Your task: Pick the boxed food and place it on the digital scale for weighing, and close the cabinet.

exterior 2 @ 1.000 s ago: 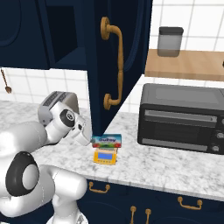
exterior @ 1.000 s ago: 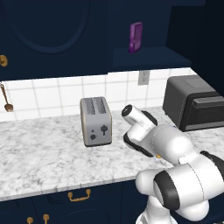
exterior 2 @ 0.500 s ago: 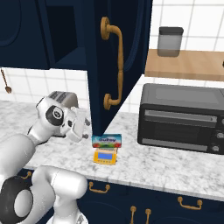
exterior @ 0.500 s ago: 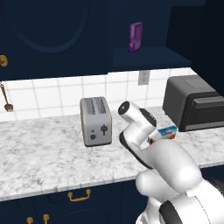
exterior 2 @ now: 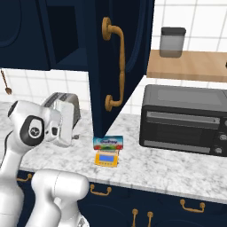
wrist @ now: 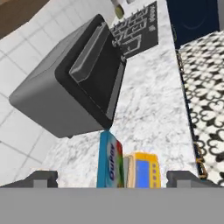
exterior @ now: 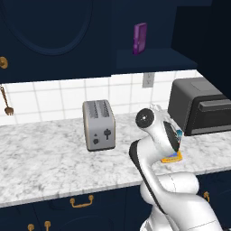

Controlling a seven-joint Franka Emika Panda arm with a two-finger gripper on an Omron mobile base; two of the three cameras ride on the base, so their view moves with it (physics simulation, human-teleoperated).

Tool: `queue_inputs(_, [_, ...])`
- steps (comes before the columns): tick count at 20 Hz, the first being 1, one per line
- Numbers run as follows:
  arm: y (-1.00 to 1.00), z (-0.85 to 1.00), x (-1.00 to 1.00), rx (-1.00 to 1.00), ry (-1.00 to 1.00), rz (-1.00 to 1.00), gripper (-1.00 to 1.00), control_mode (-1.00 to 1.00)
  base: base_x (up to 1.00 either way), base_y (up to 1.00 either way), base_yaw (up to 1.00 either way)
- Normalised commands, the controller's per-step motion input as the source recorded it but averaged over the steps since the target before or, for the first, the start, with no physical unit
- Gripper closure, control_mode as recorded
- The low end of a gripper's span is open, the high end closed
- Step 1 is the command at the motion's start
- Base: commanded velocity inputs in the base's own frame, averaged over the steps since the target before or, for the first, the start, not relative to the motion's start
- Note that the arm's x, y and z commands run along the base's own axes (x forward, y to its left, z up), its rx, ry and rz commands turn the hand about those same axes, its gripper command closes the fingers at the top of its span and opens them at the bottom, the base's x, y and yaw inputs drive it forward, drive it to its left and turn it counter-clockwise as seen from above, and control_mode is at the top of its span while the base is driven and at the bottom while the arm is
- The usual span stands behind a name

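The boxed food (exterior 2: pixel 108 142), teal-blue with white and red patches, rests on top of the small orange digital scale (exterior 2: pixel 107 158) on the marble counter, just below the open door. In the hand view the boxed food (wrist: pixel 109 159) and the scale (wrist: pixel 142 169) lie between the two spread fingertips of my gripper (wrist: pixel 113 178), which is open and holds nothing. My hand (exterior 2: pixel 64 120) hangs left of the scale, apart from it, in front of the toaster. The navy cabinet door (exterior 2: pixel 126 53) with its long brass handle (exterior 2: pixel 113 66) stands wide open.
A black toaster oven (exterior 2: pixel 184 117) sits right of the scale. A silver toaster (exterior: pixel 98 124) stands to the left on the counter. A purple box (exterior: pixel 140 38) is inside the open cabinet. A jar (exterior 2: pixel 172 42) stands on a wooden shelf (exterior 2: pixel 190 66).
My arm has drawn back and risen away from the scale, with the hand swinging left in the right base view. The boxed food stays on the scale; the door has not moved.
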Motion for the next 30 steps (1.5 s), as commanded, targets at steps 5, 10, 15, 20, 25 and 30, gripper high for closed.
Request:
queue_inputs(5, [0.00, 0.63, -0.84, 0.18, -0.51, 0.00, -1.00, -1.00, 0.00, 0.00, 0.00])
queue_inputs(10, [-0.14, 0.44, -0.88, 0.07, -0.42, 0.00, -1.00, -1.00, 0.00, 0.00, 0.00])
queue_inputs(15, [-0.66, -0.20, -1.00, 0.03, -0.29, -0.07, -1.00, -1.00, 0.00, 0.00, 0.00])
queue_inputs(20, [-0.87, -0.70, -1.00, 0.09, -0.70, 0.01, -1.00, -1.00, 0.00, 0.00, 0.00])
queue_inputs(25, [-0.99, -0.99, -0.33, 0.18, -0.65, 0.28, -1.00, -1.00, 0.00, 0.00, 0.00])
queue_inputs(30, [-0.78, -0.97, 0.03, 0.16, -0.80, 0.39, -1.00, -1.00, 0.00, 0.00, 0.00])
